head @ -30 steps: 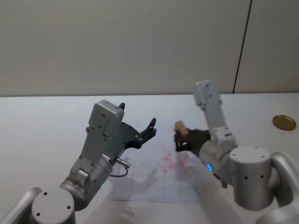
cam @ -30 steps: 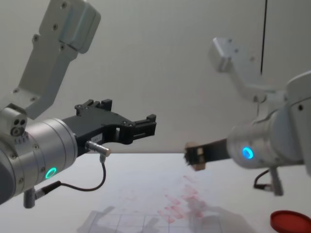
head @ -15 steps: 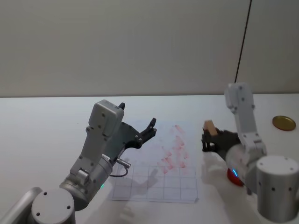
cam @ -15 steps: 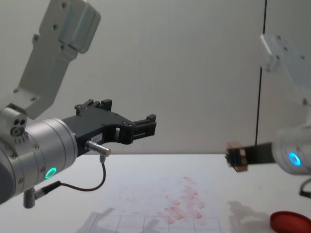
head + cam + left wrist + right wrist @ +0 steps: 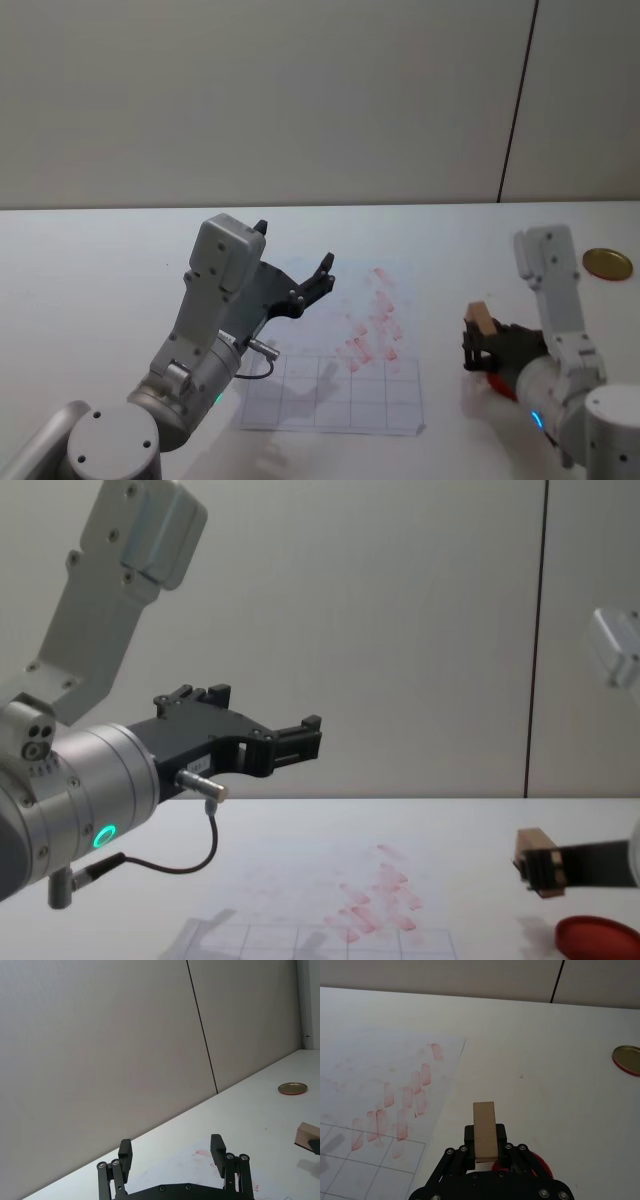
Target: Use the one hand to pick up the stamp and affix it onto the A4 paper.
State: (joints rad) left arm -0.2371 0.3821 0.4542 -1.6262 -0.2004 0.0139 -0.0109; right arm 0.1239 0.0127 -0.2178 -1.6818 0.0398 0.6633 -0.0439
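Wooden stamp [image 5: 482, 320] in right pincer [image 5: 478, 352] has moved off paper [image 5: 340, 350].

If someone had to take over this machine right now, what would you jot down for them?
Right gripper: fingers shut on the small light-tan wooden stamp, held above the flat round red ink pad, to the right of the paper.
Left gripper: fingers open, holding nothing, parked in the air over the sheet's left part.
White A4 paper: flat on the white table, already bearing many pink-red stamp marks.
Round gold lid: far right of the table.
Left to do: lower the stamp onto the red ink pad and let go of it.
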